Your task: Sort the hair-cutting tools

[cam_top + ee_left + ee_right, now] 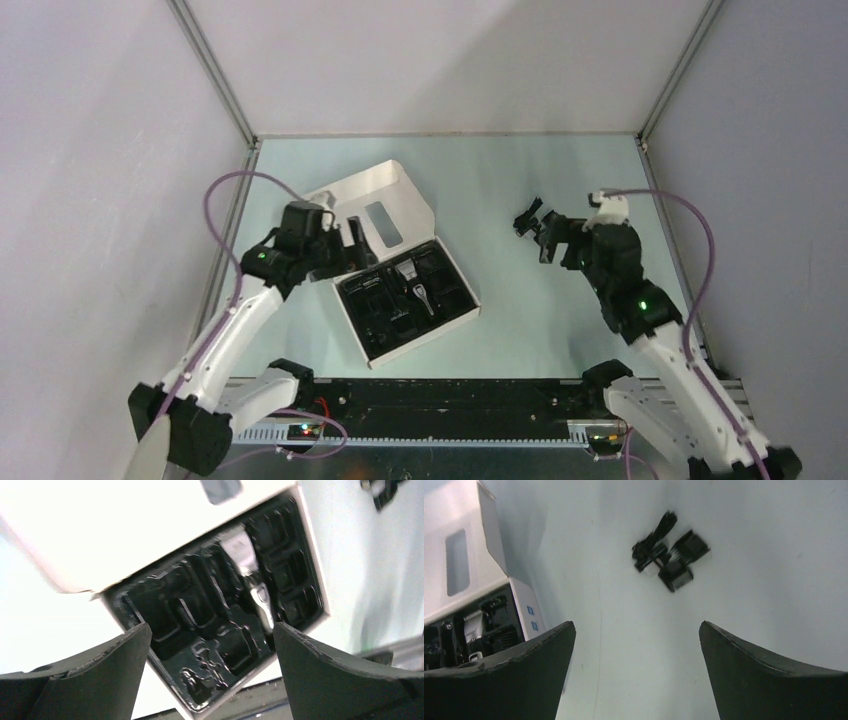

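Observation:
A small pile of black clipper attachments lies on the table; in the top view the pile sits just past my right gripper's tips. My right gripper is open and empty, held above the table short of the pile; it also shows in the top view. The slim silver-and-black clipper lies in the black tray of the white box; it also shows from above. My left gripper is open and empty over the tray's near-left part, at the box's left side in the top view.
The box's lid stands open behind the tray, with a small window in it. The box's side wall shows at the left of the right wrist view. Metal frame posts and side walls border the table.

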Robot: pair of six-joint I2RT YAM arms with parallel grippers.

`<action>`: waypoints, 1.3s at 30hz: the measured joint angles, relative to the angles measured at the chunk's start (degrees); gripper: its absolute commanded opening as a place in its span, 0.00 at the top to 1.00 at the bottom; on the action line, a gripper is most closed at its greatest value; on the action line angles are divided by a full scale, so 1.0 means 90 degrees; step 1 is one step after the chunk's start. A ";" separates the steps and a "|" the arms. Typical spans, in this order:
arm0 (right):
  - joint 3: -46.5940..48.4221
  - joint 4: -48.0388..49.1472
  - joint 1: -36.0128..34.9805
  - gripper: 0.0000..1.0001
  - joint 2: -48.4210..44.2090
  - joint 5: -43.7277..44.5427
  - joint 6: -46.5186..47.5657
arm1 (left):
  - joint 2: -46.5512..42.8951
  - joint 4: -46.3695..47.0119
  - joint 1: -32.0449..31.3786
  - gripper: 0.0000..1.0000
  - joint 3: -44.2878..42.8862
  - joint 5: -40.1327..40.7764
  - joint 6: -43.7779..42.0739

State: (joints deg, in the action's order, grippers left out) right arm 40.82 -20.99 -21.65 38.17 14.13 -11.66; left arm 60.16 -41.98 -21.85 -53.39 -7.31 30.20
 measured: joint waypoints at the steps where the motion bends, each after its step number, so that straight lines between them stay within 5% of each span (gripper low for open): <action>1: 0.0141 -0.0119 0.0012 0.01 0.0270 -0.0066 -0.0068 | -0.0177 -0.0012 0.0238 0.00 0.0085 0.0080 0.0000; 6: 0.0967 -0.0605 0.0090 0.01 0.1780 -0.0357 -0.0675 | -0.0991 -0.0155 0.1258 0.00 0.0231 0.0605 -0.0061; 10: 0.1056 -0.0488 0.0131 0.01 0.2023 -0.0617 -0.0901 | -0.1496 -0.0338 0.1491 0.00 0.0124 0.1355 -0.0313; 17: 0.1178 0.0075 0.0352 0.01 0.2849 -0.1088 -0.0765 | -0.2176 -0.0384 0.1491 0.00 -0.0226 0.2574 -0.0869; 25: 0.2504 -0.0296 0.1178 0.18 0.4745 -0.1474 -0.0823 | -0.3281 0.0624 0.1455 0.00 0.0267 0.3424 -0.0923; 39: 0.2999 -0.0981 0.1484 0.39 0.6307 -0.1899 -0.0396 | -0.3033 0.1940 0.0585 0.00 0.1105 0.4524 -0.1749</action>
State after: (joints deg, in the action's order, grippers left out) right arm 67.81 -29.82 -8.29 94.94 -2.96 -15.22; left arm 32.86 -24.51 -16.58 -43.44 33.41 14.46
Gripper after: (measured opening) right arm 0.661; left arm 0.996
